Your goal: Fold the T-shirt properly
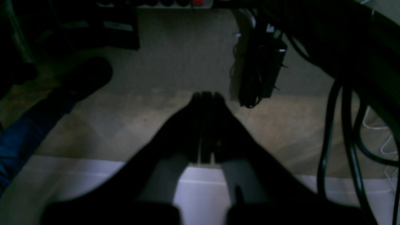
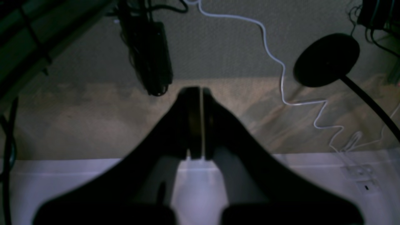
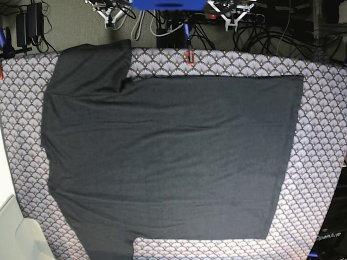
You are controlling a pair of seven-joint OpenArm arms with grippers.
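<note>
Across the patterned table cover (image 3: 325,135) the T-shirt (image 3: 173,162) lies flat, unfolded, sleeves at the left. Both the left gripper (image 1: 206,95) and right gripper (image 2: 200,90) hang pinched together, holding nothing, off the table's edge; they should probably open, then take matching hem and shoulder corners for an even fold.

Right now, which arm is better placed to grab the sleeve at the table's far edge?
Likely the right: its arm is on the base view's left, beside that sleeve; the left arm is nearer the hem. Right gripper and left gripper are shut, off the T-shirt.
</note>
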